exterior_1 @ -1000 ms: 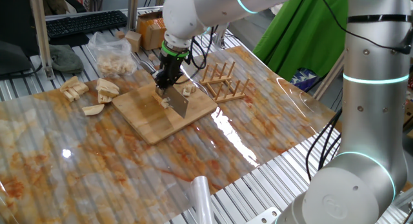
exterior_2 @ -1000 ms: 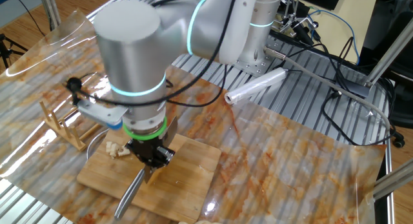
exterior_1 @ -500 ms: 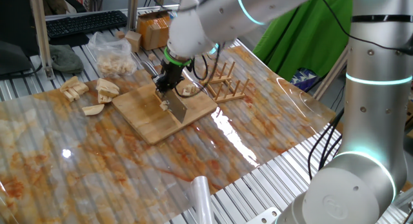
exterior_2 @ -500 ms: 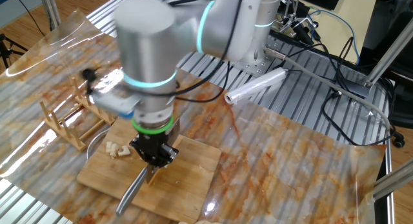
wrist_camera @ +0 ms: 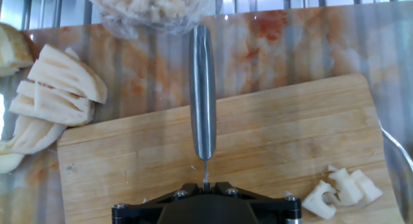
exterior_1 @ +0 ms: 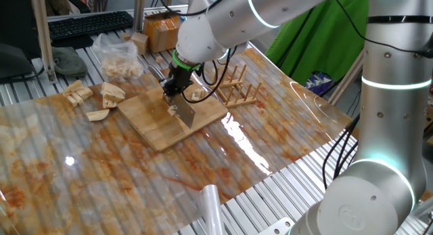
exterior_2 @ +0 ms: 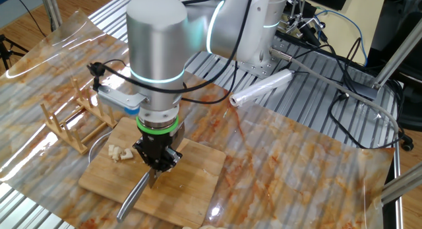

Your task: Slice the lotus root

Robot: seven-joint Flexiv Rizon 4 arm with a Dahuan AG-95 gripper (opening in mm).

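My gripper [exterior_1: 174, 93] [exterior_2: 157, 164] [wrist_camera: 205, 184] is shut on a metal knife [wrist_camera: 202, 88], low over the wooden cutting board [exterior_1: 162, 123] [wrist_camera: 290, 140]. In the hand view the knife's steel handle points straight away from me across the board's far edge. The blade [exterior_1: 186, 113] hangs down onto the board. A few small cut lotus root pieces [wrist_camera: 342, 192] [exterior_1: 196, 95] [exterior_2: 119, 152] lie on the board beside the gripper. Larger lotus root chunks [exterior_1: 101, 96] [wrist_camera: 61, 88] rest on the table off the board's left end.
A clear bag of cut pieces [exterior_1: 118, 55] [wrist_camera: 151, 4] lies beyond the board. A wooden rack [exterior_1: 233, 86] [exterior_2: 66, 120] stands close beside the board. A roll of film [exterior_1: 211, 208] [exterior_2: 260, 89] lies near the table edge. Keyboard [exterior_1: 88, 24] and cardboard box [exterior_1: 159, 28] sit at the back.
The arm's upper links have swung round and the wrist has turned a little. The gripper stays over the board with the knife, shifted only slightly; its grip is unchanged.
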